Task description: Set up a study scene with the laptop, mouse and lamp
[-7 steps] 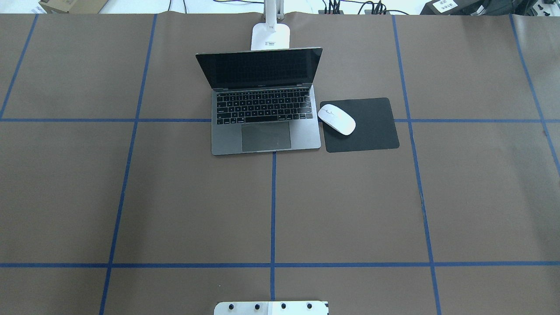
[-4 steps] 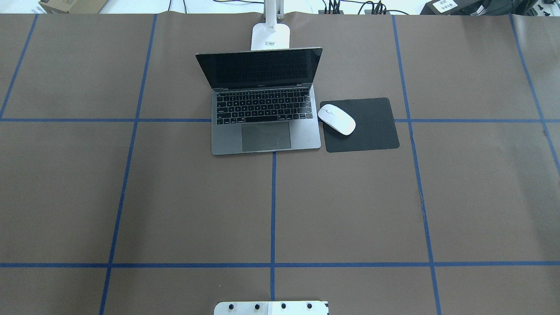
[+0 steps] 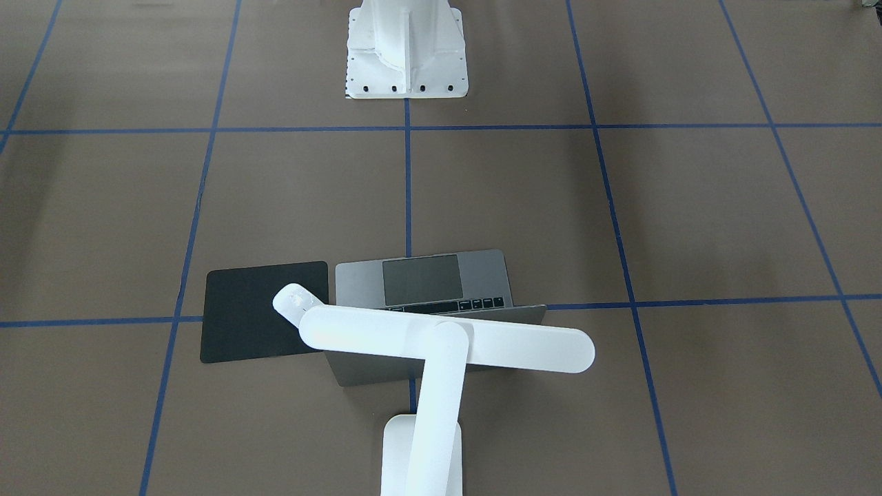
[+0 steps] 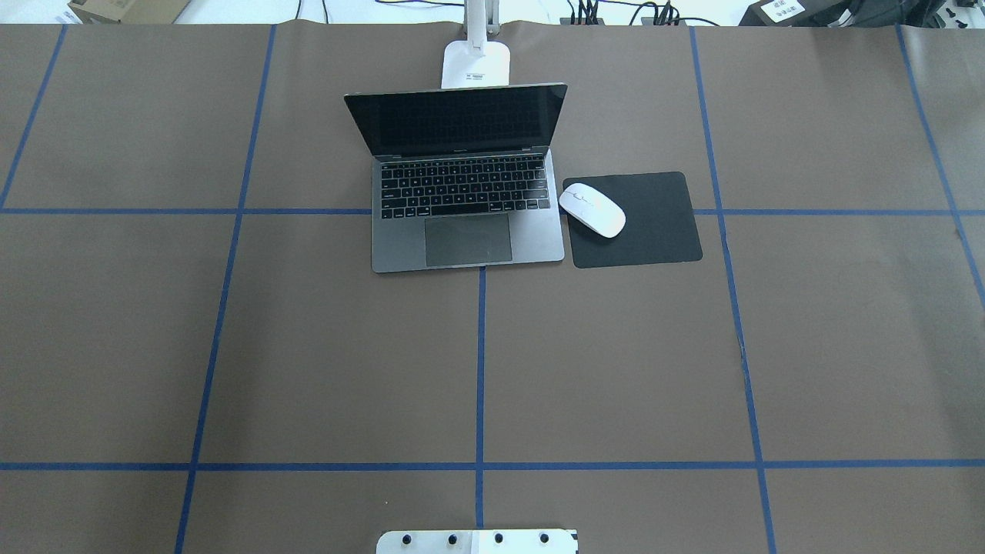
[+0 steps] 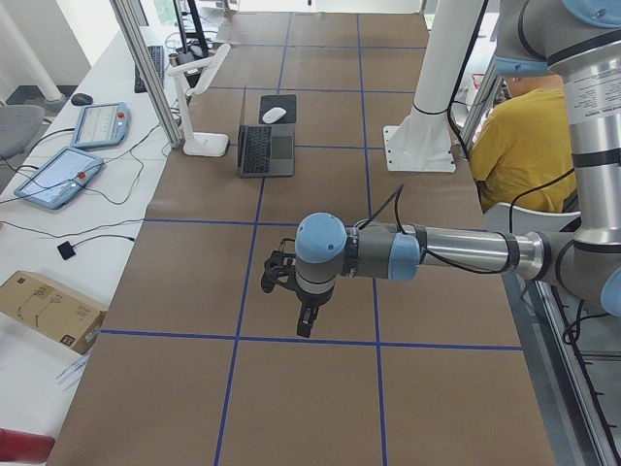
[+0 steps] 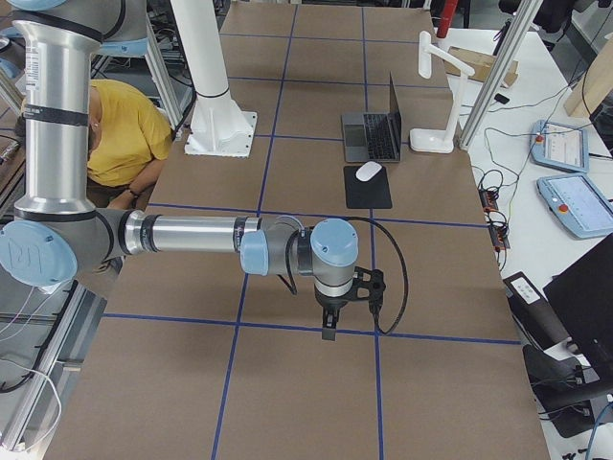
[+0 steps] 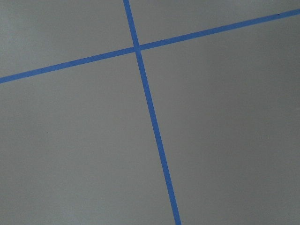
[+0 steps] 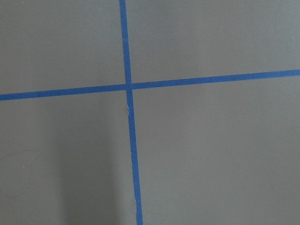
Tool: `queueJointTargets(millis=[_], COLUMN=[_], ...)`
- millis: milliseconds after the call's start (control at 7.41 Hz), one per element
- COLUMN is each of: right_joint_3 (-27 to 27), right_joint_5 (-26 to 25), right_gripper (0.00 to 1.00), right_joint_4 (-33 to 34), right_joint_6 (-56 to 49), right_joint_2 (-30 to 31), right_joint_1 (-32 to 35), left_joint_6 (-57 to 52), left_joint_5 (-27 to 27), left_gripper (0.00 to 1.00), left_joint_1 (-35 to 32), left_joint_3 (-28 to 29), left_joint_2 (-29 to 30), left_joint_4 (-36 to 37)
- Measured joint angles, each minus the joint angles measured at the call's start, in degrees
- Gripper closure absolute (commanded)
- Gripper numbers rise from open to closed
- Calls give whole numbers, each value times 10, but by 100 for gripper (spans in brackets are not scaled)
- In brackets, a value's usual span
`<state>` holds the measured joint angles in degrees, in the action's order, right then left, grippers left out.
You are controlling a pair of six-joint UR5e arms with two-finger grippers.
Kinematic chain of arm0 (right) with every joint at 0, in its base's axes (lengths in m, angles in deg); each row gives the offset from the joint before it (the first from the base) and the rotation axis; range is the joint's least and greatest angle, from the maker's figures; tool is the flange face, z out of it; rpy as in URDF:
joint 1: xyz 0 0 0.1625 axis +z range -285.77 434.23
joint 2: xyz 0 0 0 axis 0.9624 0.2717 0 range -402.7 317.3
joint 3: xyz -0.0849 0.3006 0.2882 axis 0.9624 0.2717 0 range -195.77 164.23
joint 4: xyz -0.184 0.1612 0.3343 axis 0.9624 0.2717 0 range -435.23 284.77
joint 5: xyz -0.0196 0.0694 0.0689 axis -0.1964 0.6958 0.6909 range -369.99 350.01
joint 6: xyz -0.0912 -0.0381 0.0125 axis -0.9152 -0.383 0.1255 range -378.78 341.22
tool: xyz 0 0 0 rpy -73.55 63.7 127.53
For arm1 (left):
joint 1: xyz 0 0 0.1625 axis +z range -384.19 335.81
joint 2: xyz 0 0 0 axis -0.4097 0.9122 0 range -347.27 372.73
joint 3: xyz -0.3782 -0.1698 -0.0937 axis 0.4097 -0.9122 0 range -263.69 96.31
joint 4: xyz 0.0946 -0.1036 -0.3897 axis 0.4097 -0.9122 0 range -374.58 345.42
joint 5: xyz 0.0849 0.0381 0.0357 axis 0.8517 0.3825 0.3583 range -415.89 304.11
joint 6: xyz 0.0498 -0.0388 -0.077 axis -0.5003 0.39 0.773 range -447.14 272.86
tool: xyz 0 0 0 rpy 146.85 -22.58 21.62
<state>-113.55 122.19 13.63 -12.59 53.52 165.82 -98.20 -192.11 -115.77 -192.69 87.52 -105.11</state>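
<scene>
The laptop [image 4: 467, 208] stands open at the table's far middle, screen dark. The white mouse [image 4: 592, 209] lies on the left part of a black mat [image 4: 654, 223] just right of the laptop. The lamp [image 4: 475, 63] stands behind the laptop, and in the front-facing view its bar head [image 3: 448, 339] hangs over the lid. The left gripper [image 5: 305, 325] and the right gripper [image 6: 329, 329] show only in the side views, hanging over bare table far from these things. Both are wide open. Both wrist views show only taped brown table.
The white robot pedestal [image 3: 406, 76] is bolted at the near middle edge. A person in a yellow shirt [image 5: 524, 146] sits beside it. Control tablets [image 5: 58, 175] and a cardboard box [image 5: 44, 306] lie on the side bench beyond the table's far edge.
</scene>
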Motion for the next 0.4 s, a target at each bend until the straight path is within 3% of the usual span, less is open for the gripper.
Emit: queueJointTargets(millis=[405], right_joint_3=[4], right_joint_5=[0], right_gripper=[0], right_joint_4=[0], right_joint_6=[-2], right_joint_2=[3], right_joint_1=[0], left_joint_6=[0], left_joint_5=[1], left_gripper=[0], left_joint_1=[0], left_joint_3=[1], left_joint_2=[-1], left_joint_4=[1])
